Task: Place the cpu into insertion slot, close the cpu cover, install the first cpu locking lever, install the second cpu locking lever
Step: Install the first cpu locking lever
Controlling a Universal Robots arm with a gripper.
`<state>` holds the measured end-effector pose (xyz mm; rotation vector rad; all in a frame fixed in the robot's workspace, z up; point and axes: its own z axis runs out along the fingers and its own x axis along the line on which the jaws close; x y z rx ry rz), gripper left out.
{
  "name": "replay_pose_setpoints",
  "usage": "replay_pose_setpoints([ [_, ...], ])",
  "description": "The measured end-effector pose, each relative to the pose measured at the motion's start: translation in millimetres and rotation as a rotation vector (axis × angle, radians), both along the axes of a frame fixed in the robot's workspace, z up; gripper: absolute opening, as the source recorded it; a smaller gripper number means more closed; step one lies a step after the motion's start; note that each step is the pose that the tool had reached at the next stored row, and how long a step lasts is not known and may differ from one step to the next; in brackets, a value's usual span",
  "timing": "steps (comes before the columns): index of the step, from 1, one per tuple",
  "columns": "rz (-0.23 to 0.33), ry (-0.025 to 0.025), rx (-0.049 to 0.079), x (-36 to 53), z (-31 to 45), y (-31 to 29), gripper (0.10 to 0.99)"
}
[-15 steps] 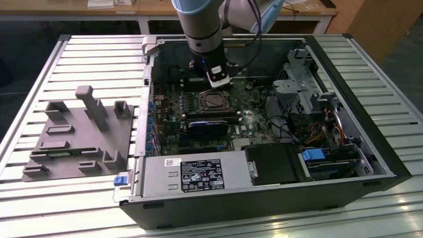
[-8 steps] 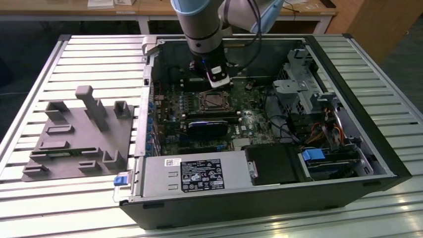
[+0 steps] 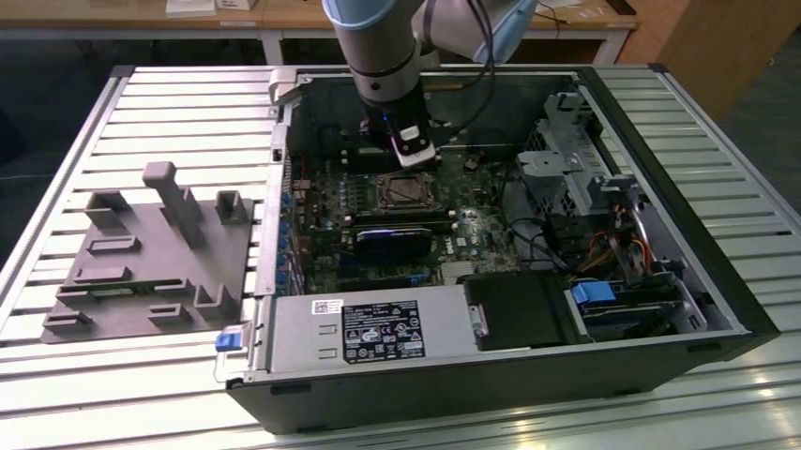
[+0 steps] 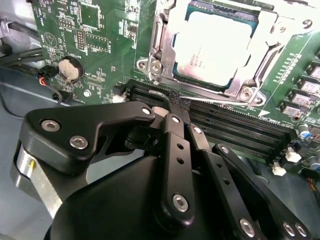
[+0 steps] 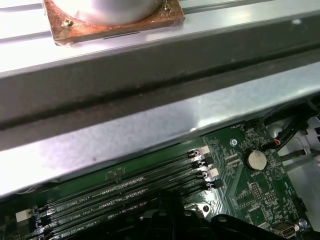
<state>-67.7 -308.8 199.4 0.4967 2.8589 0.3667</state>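
Hand (image 4: 172, 107) is pinched together, tips at the thin locking lever (image 4: 220, 100), which runs along the insertion slot's (image 4: 245, 92) nearest edge. Just beyond, the cpu (image 4: 215, 47) sits seated under the cpu cover (image 4: 267, 30).

- cpu cover (image 4: 267, 27): edge farthest from the fingertips (image 4: 173, 120) cut off in the second wrist view.
- Locking lever (image 4: 220, 100): end at the fingertips hidden; contact indeterminate.
- Long black slots (image 4: 240, 132): section beneath the fingers hidden.
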Motion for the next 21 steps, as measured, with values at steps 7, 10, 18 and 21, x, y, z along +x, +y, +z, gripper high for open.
replay_pose_setpoints([
  [7, -0.003, -0.0020, -0.010, -0.1, -2.1, 1.6, 0.106],
  [10, -0.005, -0.0028, -0.013, -0.1, -3.1, 2.4, 0.106],
  [18, -0.008, -0.0055, -0.035, -0.2, -5.9, 3.3, 0.106],
  [21, -0.009, -0.0066, -0.046, -0.1, -6.9, 3.3, 0.106],
])
